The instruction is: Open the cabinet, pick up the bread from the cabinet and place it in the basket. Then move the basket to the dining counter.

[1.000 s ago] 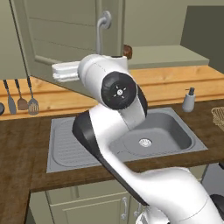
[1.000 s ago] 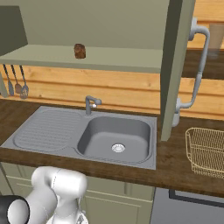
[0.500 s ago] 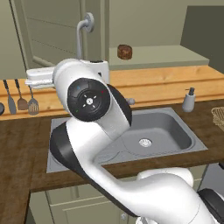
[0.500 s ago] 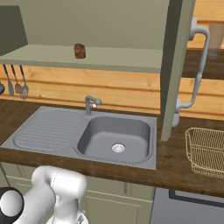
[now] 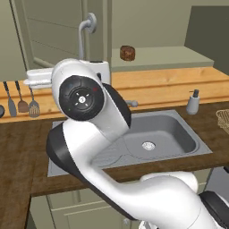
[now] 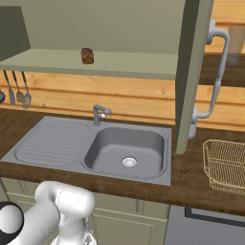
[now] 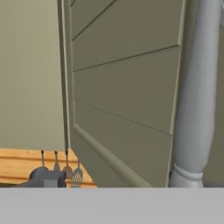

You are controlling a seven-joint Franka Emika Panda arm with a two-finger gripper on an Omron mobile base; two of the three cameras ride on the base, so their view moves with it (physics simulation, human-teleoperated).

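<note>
The cabinet stands open above the sink, both doors swung outward. The left door's panelled face and silver handle sit close before the hand camera. The basket rests on the worktop right of the sink. The bread sits on the cabinet's shelf, above the sink's draining board. Whether the gripper's jaws are open or closed cannot be told.

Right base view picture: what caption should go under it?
Bread sits inside the open cabinet above the sink, basket waiting nearby.
</note>
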